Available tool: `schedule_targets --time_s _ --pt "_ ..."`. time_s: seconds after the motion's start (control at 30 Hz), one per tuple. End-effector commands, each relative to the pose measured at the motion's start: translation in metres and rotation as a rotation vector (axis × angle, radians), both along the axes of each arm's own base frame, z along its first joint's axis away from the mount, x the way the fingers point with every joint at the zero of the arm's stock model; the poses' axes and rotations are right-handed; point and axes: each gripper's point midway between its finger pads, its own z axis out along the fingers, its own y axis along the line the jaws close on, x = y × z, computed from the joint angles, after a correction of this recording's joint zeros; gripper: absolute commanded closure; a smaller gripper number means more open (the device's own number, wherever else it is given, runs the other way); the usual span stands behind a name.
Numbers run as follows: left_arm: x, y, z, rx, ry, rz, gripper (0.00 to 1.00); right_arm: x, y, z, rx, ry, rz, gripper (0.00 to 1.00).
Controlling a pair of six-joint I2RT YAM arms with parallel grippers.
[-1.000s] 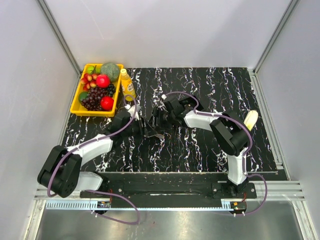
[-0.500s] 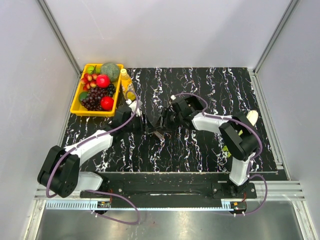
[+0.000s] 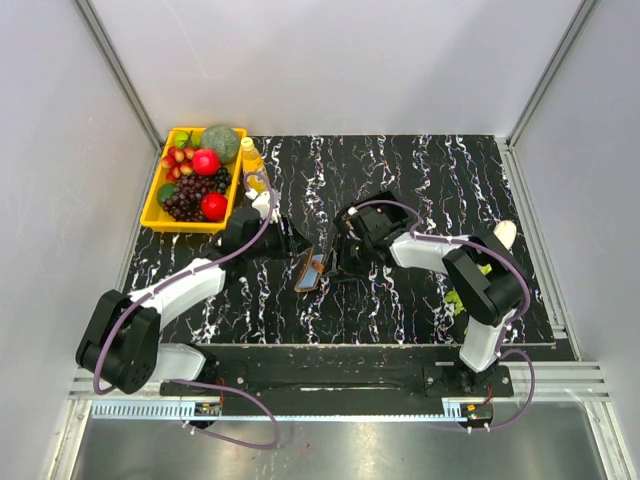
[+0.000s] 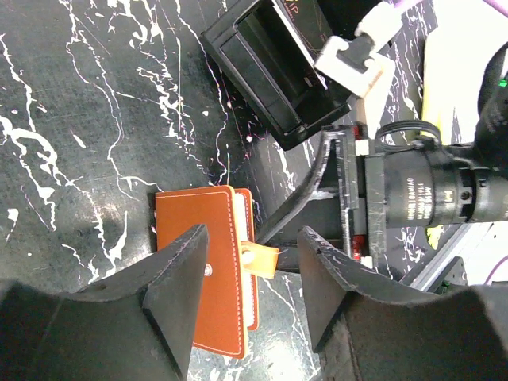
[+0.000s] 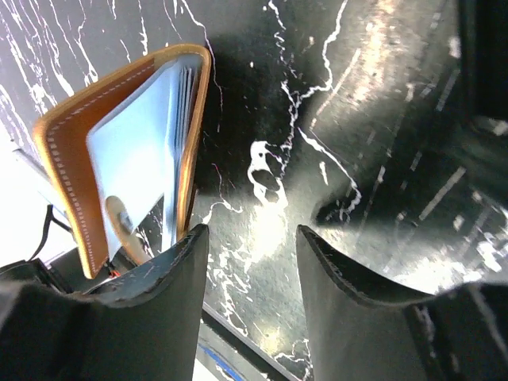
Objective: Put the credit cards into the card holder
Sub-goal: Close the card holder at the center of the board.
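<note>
**R claw parted, holder sitting just off one finger**

I'm working outward from my right claw (image 5: 250,234). It's hanging low over the black marbled table (image 5: 357,119) w/ jaws standing partway apart and nothing between them but bare tabletop. The card holder (image 5: 75,151) is lying off to the left-in-view finger, its lower edge right up against that finger (image 5: 167,270); touching or just beside, can't tell which. It's gaping open, pale blue leaves showing between the brown covers. Cards or sleeves? Can't tell.

My left claw (image 4: 254,238) is coming at it from the other side, also parted and empty. From that wrist cam the holder's long edges are running roughly along my fingers, and its strap-tab side is showing in the gap. A black tray (image 4: 270,71) is sitting beyond.

Overhead, both claws are crowding the holder, R looking a touch nearer. I'm seeing no loose card anywhere, so I'm judging the nxt move turns on shifting R sideways toward that open mouth.
</note>
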Motion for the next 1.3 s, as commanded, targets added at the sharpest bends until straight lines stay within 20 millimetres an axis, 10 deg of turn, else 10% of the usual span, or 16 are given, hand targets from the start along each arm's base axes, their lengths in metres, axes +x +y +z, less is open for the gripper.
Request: schedule_targets --time_s 0.0,0.43,1.27 --pt "0.01 0.0 0.017 -0.035 -0.071 0.032 0.46 0.015 -0.017 0.028 -0.069 -0.148 -0.028 0.45" --pt "-0.01 -0.001 -0.048 0.029 0.094 0.009 0.49 0.017 -0.044 0.065 -0.158 -0.359 0.012 0.43" --pt "-0.023 0.0 -0.089 0.293 0.124 -0.033 0.45 0.0 -0.024 -0.006 -0.386 -0.562 0.212 0.32"
